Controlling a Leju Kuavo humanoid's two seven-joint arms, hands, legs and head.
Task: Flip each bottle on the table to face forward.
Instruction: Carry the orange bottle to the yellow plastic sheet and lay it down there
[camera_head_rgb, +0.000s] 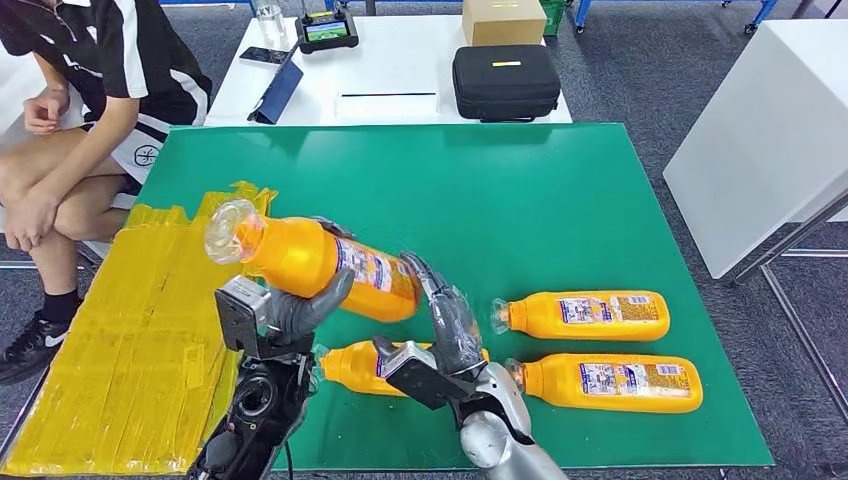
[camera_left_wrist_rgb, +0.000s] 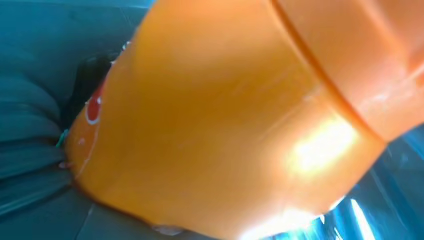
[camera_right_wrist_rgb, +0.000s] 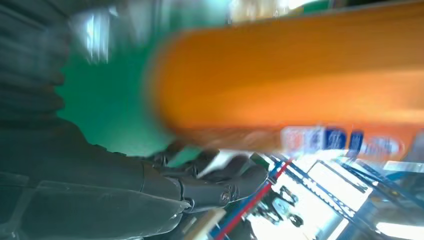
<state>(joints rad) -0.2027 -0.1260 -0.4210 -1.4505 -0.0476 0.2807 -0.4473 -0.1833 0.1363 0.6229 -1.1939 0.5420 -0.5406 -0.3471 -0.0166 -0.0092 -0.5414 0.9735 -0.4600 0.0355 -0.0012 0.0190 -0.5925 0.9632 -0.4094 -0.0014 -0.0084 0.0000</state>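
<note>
Left hand (camera_head_rgb: 290, 310) grips an orange bottle (camera_head_rgb: 315, 258) lifted off the green table (camera_head_rgb: 520, 190), clear cap toward the yellow taped patch (camera_head_rgb: 120, 350). Right hand (camera_head_rgb: 450, 325) reaches up with fingers spread, at the bottle's base; whether it touches is hard to tell. Both arms partly hide a second bottle (camera_head_rgb: 350, 365). Two more (camera_head_rgb: 590, 315) (camera_head_rgb: 610, 382) lie flat, near the table's right edge.

The head camera is looking down at the green surface (camera_head_rgb: 520, 190), while the left wrist camera is close to the lifted orange bottle (camera_head_rgb: 320, 262) and the right one sees it from a gap.
</note>
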